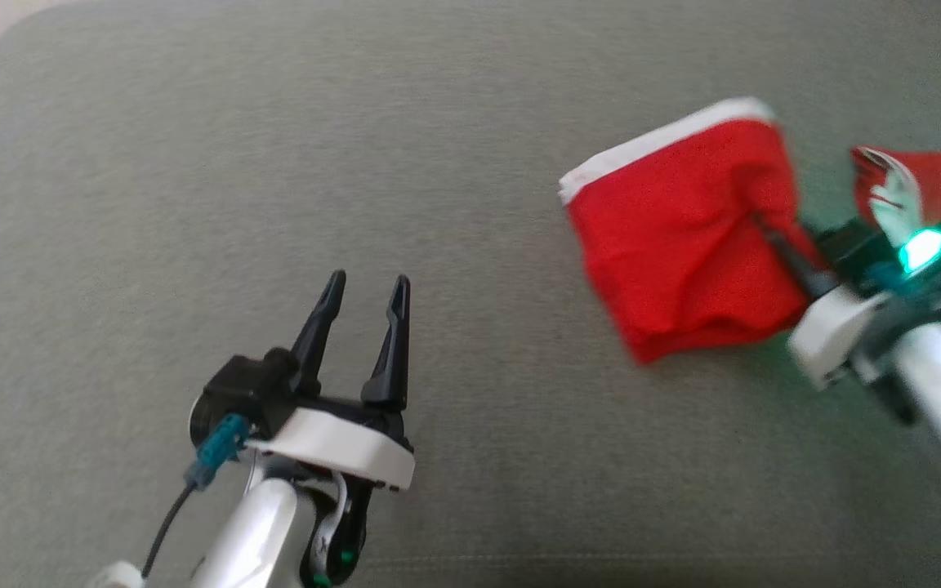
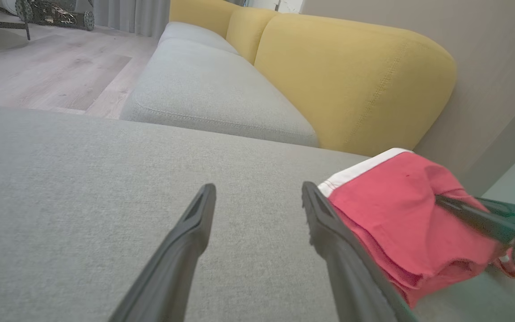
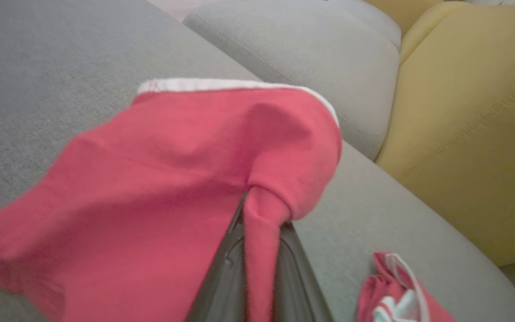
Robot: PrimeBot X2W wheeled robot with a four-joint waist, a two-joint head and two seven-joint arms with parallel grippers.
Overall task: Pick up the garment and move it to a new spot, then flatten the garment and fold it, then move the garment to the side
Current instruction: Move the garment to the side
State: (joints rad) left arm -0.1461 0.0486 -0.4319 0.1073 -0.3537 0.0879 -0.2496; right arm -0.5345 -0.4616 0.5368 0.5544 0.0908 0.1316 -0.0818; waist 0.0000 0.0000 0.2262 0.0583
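The garment (image 1: 683,245) is red with a white band along one edge, folded into a thick square on the grey cushion at the right. My right gripper (image 1: 764,229) is shut on a pinch of its red cloth near the right edge; the fabric bunches between the fingers (image 3: 221,268) and lifts there. The same garment (image 2: 400,214) lies to the right of my left gripper (image 2: 259,197), which stands open above bare cushion, well left of the cloth (image 3: 172,179). In the head view that left gripper (image 1: 364,294) is at the lower middle.
A second red and white piece (image 1: 920,196) lies behind my right wrist, also low in the right wrist view (image 3: 396,290). The grey cushion (image 1: 274,163) spreads wide to the left. A yellow sofa back (image 2: 351,76) and a further grey seat (image 2: 204,89) stand beyond.
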